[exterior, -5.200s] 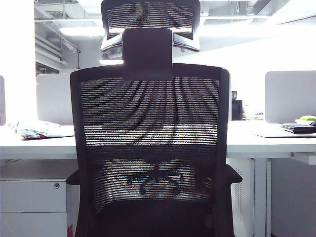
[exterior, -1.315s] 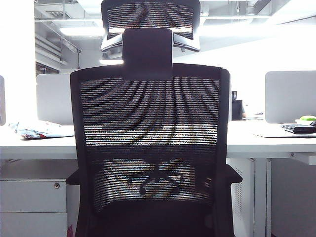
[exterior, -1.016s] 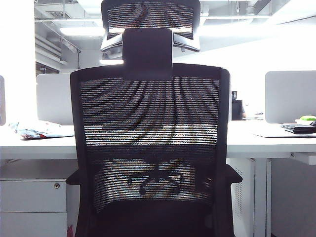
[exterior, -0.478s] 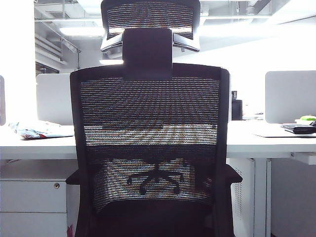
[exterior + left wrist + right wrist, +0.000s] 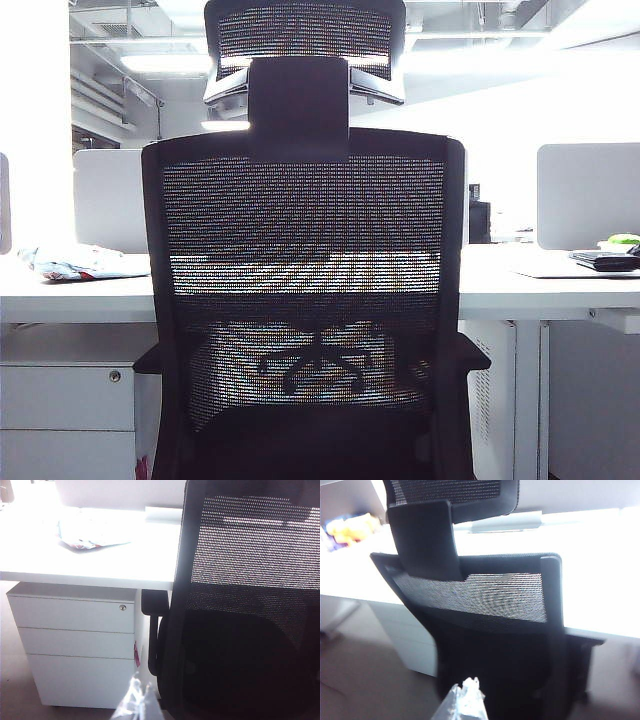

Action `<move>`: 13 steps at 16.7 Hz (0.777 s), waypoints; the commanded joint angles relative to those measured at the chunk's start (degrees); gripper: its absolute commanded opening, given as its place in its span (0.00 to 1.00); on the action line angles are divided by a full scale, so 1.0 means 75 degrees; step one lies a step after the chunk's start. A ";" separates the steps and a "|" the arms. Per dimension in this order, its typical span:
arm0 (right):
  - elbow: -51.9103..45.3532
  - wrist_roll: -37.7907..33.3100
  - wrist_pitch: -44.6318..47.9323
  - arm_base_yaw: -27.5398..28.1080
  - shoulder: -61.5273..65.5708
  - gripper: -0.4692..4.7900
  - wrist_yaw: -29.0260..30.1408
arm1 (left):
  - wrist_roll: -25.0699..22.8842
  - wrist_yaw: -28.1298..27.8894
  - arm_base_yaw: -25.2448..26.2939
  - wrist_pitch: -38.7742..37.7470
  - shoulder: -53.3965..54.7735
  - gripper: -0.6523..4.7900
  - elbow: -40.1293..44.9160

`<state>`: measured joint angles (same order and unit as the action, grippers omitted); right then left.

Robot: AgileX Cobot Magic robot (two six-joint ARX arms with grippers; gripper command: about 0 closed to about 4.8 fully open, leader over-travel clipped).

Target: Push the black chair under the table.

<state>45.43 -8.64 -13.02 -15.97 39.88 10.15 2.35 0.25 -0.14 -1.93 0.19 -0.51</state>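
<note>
Facing the black chair (image 5: 305, 300) from behind, I see it fill the centre of the exterior frame, its back in front of the table (image 5: 540, 285) edge. I judge it heavy but free-rolling; the mesh would give, so the stiff frame rim is my push point. My left gripper (image 5: 136, 702) sits low in its wrist view beside the chair's side frame, my right gripper (image 5: 465, 700) low behind the backrest; both tips look pressed together, grasping nothing. Cabinet (image 5: 65, 415) lower left narrows the gap.
</note>
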 commanded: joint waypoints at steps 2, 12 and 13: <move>-0.0047 0.0615 -0.1125 0.0277 -0.0758 0.08 -0.0192 | -0.0032 -0.0006 -0.0015 0.0099 0.0009 0.11 -0.0003; -0.4214 0.0093 0.0367 0.2492 -0.4307 0.08 -0.0737 | -0.0032 -0.0003 -0.0017 0.0096 0.0006 0.11 -0.0003; -0.4450 -0.0076 0.0562 0.2486 -0.4307 0.08 -0.0737 | -0.0029 -0.0003 -0.0017 0.0099 0.0006 0.11 0.0000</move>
<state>12.82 -7.09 -13.13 2.76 7.66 4.73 2.35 0.25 -0.21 -1.93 0.21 -0.51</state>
